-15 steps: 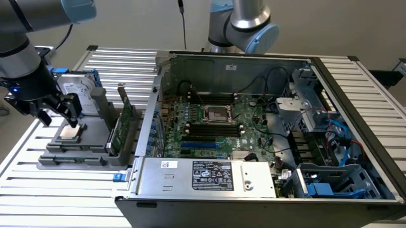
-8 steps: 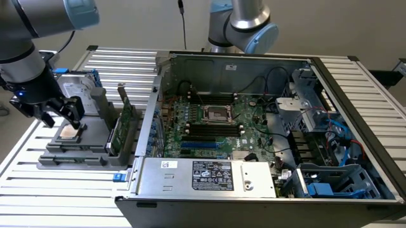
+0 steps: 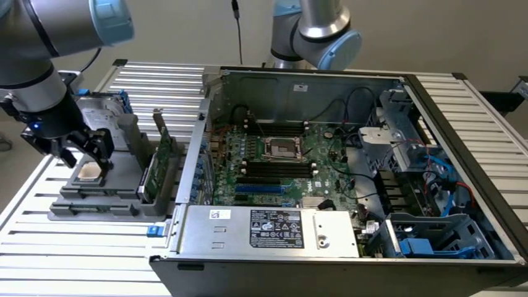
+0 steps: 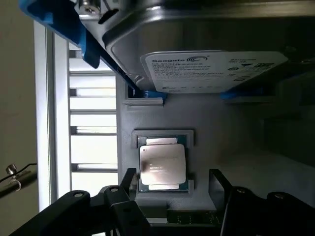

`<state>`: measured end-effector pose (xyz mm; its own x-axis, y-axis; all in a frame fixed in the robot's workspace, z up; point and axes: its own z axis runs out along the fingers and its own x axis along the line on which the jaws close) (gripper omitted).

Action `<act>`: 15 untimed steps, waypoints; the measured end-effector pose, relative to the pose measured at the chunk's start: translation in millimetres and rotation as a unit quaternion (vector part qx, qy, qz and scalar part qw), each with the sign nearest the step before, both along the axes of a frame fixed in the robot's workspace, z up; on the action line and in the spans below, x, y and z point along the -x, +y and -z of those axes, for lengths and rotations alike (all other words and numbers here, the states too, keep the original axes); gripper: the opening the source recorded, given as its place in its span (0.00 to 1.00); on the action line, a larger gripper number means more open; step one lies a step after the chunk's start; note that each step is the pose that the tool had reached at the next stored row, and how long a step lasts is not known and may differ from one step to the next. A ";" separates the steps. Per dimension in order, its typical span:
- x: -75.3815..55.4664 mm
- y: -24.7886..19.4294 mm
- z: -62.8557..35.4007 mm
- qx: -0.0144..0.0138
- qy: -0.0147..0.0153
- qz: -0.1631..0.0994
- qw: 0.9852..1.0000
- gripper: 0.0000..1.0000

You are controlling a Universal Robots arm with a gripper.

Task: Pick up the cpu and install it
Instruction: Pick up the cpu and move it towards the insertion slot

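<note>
The cpu [image 4: 163, 164], a small square chip with a silver-grey top, lies flat in a recess of the grey holder [image 4: 231, 132]; it also shows as the cpu [image 3: 90, 171] at the exterior view's left. My gripper [image 3: 83, 151] hangs just above it, open, with one dark finger on either side of the chip and nothing between them. In the wrist view the fingers [image 4: 129, 183] flank the chip without touching it. The dark square socket frame [image 3: 281, 148] sits in the middle of the motherboard inside the open computer case [image 3: 347, 86].
A silver hard drive [image 4: 211, 69] in a blue bracket stands upright on the holder just behind the chip. A green memory stick stands on edge between holder and case. Everything rests on a white slatted table [image 3: 74, 260]. A second arm [image 3: 318, 34] stands behind the case.
</note>
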<state>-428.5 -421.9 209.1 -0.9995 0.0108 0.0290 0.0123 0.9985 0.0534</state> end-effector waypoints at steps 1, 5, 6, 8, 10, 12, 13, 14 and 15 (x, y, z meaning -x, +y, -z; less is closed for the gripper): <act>0.4 0.2 1.8 0.000 0.000 0.000 1.000 0.70; 3.2 0.6 9.0 0.000 0.000 0.000 1.000 0.70; 3.8 0.6 10.7 0.000 0.000 0.000 1.000 0.70; 4.0 0.6 13.0 0.000 0.001 0.000 1.000 0.70; 4.1 0.6 14.1 0.000 0.003 0.000 1.000 0.70; 4.1 0.6 14.9 -0.001 0.007 0.000 1.000 0.70; 4.1 0.6 15.4 -0.001 0.009 0.000 1.000 0.70; 4.1 0.6 15.7 -0.001 0.011 0.000 1.000 0.70; 4.1 0.6 15.7 -0.001 0.011 0.000 1.000 0.70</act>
